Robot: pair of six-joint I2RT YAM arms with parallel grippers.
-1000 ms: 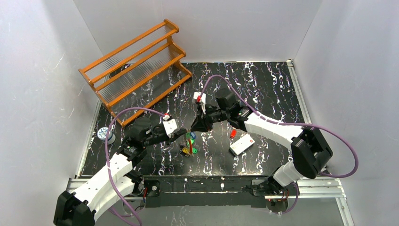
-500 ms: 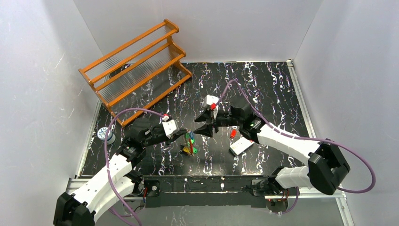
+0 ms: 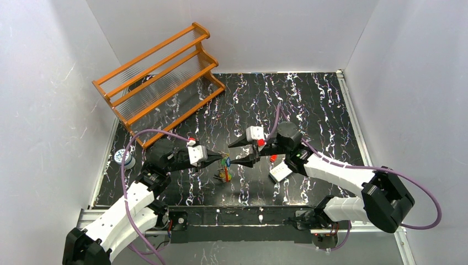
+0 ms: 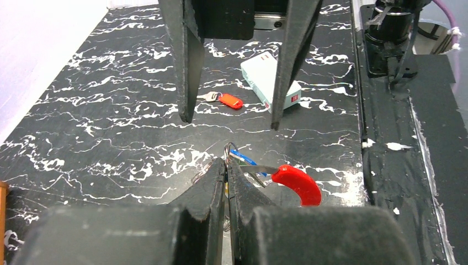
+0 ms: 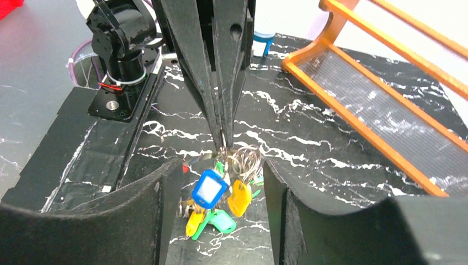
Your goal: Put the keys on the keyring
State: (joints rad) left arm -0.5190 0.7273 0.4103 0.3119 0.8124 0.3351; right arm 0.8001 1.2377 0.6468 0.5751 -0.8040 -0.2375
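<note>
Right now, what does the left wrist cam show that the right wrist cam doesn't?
Left wrist only: a loose red key lying on the table beside the white box, apart from the bunch.
Right wrist only: a clear view of the hanging bunch of blue, yellow and green keys, and the orange rack behind.
Both: the left claw shut on the keyring, the right claw open, and the black marbled surface.

Keys (image 5: 209,189) — glossy coloured plastic heads, silvery metal blades. Keyring (image 5: 243,158): thin bright metal wire. Table (image 3: 309,105): smooth black surface, white marbling, faint sheen. Rack (image 3: 160,77) — orange varnished wood, ribbed clear shelves. Box (image 4: 265,77): smooth matt white.
</note>
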